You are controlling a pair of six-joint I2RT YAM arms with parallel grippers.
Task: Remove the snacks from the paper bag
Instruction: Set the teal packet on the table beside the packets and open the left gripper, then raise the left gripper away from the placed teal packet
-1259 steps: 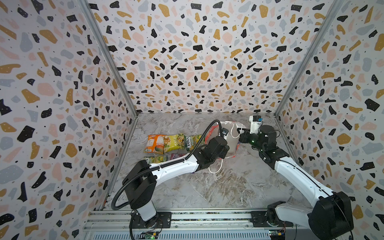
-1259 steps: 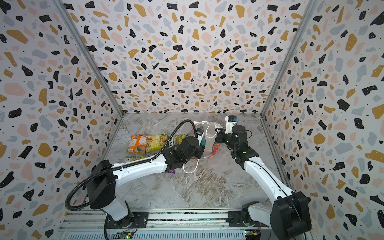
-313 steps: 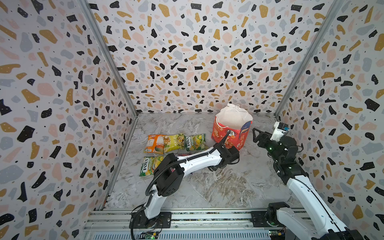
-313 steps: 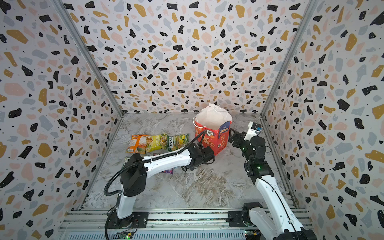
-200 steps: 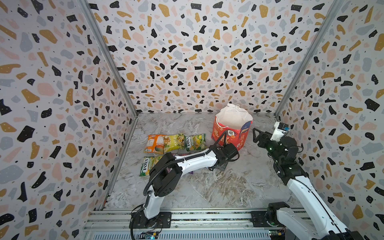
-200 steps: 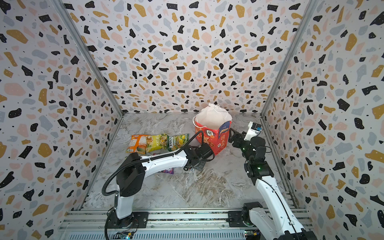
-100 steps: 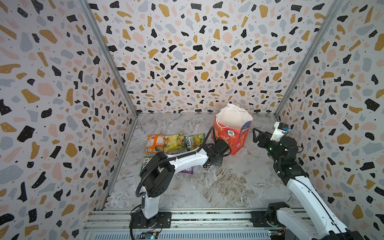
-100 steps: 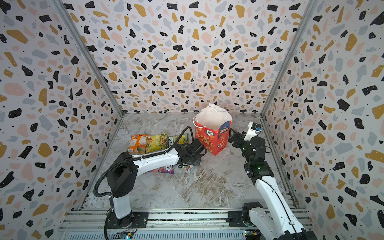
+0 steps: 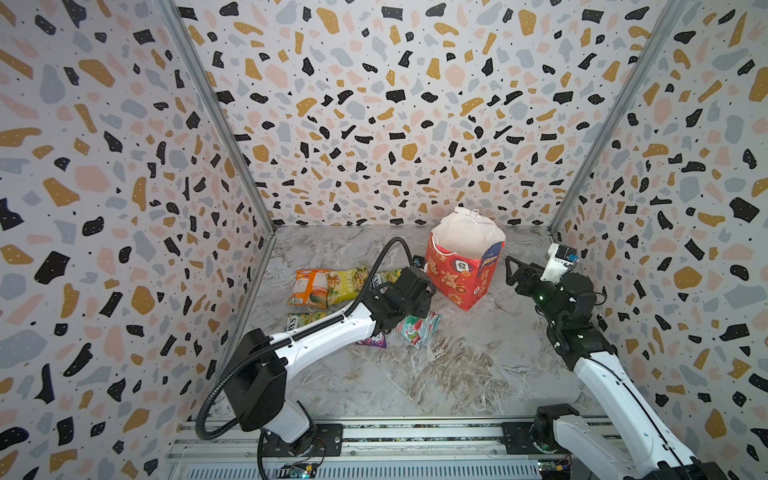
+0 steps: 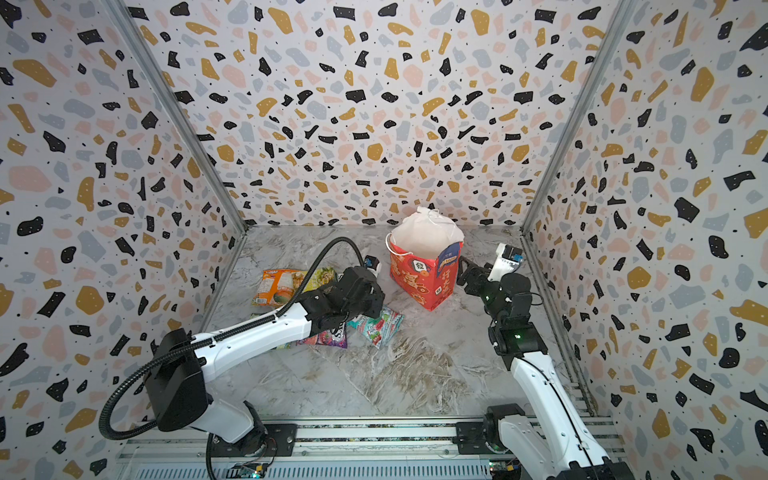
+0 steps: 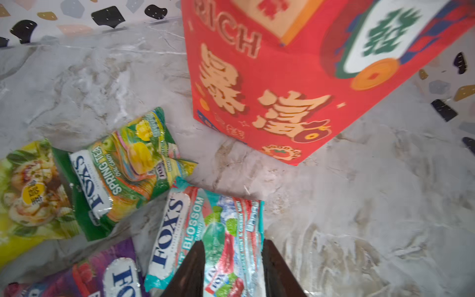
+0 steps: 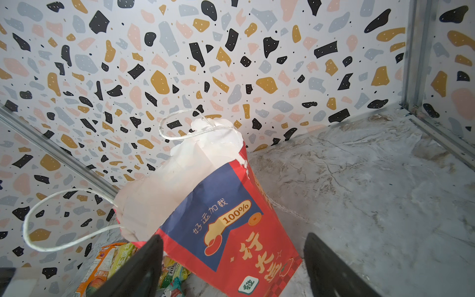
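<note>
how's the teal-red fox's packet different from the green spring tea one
Colour: the teal-red packet is teal and red and reads BLOSSOM; the green packet is green and yellow and reads SPRING TEA.
Place: the teal-red packet lies well below the tips of the left claw, whose jaws stand apart; the green packet lies clear of it, beside a yellow packet.
Both are FOX'S packets lying on the marble table, outside the paper bag.
</note>
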